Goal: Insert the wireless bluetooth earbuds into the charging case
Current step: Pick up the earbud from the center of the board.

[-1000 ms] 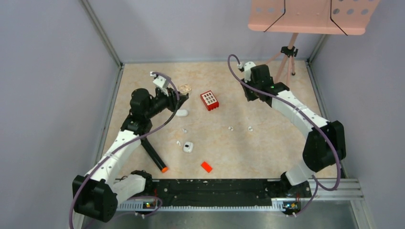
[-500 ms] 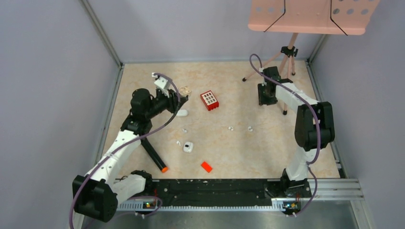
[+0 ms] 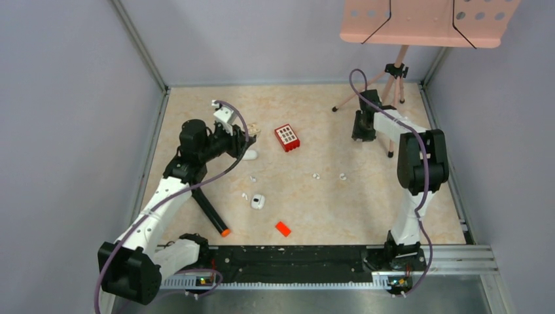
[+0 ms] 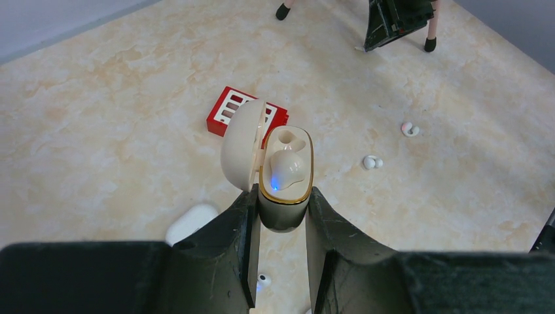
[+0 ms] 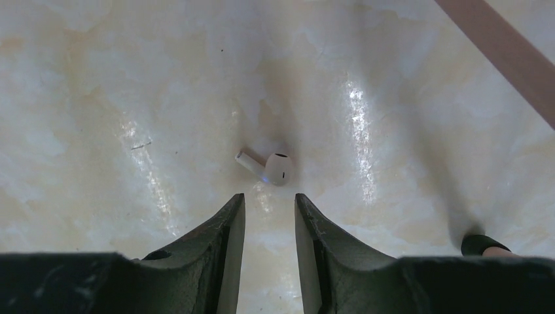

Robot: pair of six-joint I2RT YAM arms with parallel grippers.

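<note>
My left gripper (image 4: 281,196) is shut on a cream charging case (image 4: 286,176) with a gold rim, held above the table. Its lid stands open. One cream earbud (image 4: 285,167) sits inside with a blue light, and the other socket is empty. From above, the left gripper (image 3: 245,139) is left of the red block (image 3: 286,137). My right gripper (image 5: 268,199) stands open just short of a white earbud (image 5: 271,167) lying on the table. Loose earbuds (image 3: 317,176) (image 3: 342,176) lie mid-table, and two smaller ones (image 3: 252,178) (image 3: 245,195) lie nearer the left arm.
Two white cases (image 3: 249,155) (image 3: 258,201) lie on the table. An orange-red chip (image 3: 283,228) and a black marker (image 3: 211,212) lie near the front. A pink stand's tripod (image 3: 396,78) has legs beside the right gripper (image 3: 363,127). Grey walls close in on three sides.
The right arm has come down towards the table at the right rear by the tripod, and its jaws have opened a little. The left gripper has shifted slightly with the case.
</note>
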